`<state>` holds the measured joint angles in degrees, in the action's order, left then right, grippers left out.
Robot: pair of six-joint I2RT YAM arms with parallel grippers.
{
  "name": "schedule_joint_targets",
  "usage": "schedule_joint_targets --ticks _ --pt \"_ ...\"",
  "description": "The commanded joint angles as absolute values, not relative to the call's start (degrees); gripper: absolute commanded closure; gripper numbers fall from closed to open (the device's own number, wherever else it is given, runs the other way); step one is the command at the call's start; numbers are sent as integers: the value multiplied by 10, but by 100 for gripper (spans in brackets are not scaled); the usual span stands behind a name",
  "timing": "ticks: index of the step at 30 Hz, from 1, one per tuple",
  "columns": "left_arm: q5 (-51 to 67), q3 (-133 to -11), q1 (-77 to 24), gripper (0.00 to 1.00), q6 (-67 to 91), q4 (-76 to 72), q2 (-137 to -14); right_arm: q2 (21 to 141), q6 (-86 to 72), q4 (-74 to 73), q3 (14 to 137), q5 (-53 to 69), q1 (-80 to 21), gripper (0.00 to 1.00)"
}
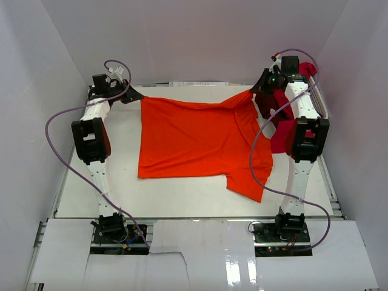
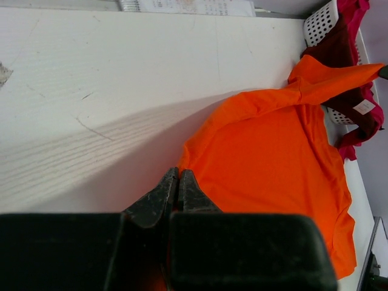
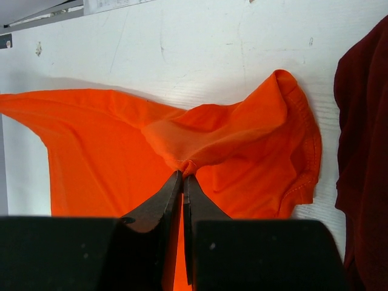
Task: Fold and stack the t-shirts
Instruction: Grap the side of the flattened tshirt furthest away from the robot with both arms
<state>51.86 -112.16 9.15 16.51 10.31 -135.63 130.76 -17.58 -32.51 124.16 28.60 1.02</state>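
Note:
A bright orange t-shirt (image 1: 194, 139) lies spread on the white table, its far edge lifted at both corners. My left gripper (image 1: 134, 96) is shut on the far left corner; in the left wrist view the gripper (image 2: 179, 173) pinches the orange t-shirt (image 2: 273, 157) at its edge. My right gripper (image 1: 257, 91) is shut on the far right corner near a sleeve; in the right wrist view the gripper (image 3: 183, 174) holds a bunched fold of the orange t-shirt (image 3: 121, 139). A dark maroon t-shirt (image 1: 267, 106) and a crimson red t-shirt (image 1: 282, 136) hang over the basket at the right.
A white plastic laundry basket (image 1: 315, 103) stands at the table's far right edge, behind the right arm. The maroon cloth (image 3: 364, 151) hangs close beside the right gripper. White walls enclose the table (image 1: 182, 194) on three sides. Purple cables loop off both arms.

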Motion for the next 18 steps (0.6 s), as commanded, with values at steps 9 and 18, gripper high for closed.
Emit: schedule_joint_targets --ticks 9,18 --pt "454 -1046 92 100 105 130 -1264 1293 -171 -316 1294 312 4 92" --pt "453 -1060 110 100 115 120 -1263 1291 -168 -272 1284 310 2 92"
